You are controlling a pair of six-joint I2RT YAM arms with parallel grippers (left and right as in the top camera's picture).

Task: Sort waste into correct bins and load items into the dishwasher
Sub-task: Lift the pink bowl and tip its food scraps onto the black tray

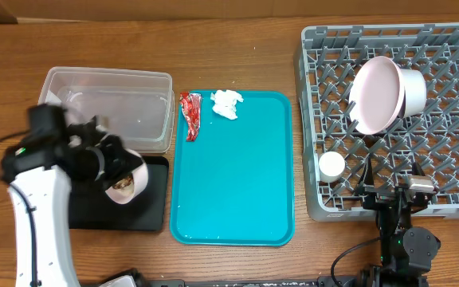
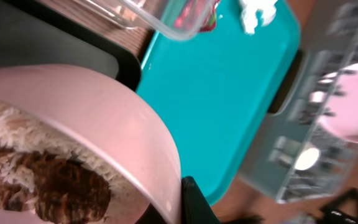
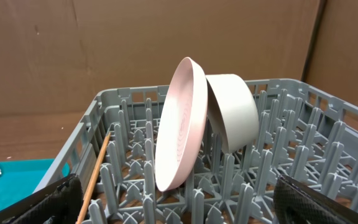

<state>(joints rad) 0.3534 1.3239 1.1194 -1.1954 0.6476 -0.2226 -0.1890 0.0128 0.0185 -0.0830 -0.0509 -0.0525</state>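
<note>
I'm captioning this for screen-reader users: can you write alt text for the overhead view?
The left arm holds a tipped bowl of rice and brown scraps over a black tray beside a clear tub. A teal tray holds a red wrapper and tissue; the grey dish rack holds a plate, second bowl and cup.

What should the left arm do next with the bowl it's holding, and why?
Probably tilt the bowl further, over the black tray. The left gripper holds it on its side above that tray, and rice with brown scraps sits inside, not yet tipped out.
</note>
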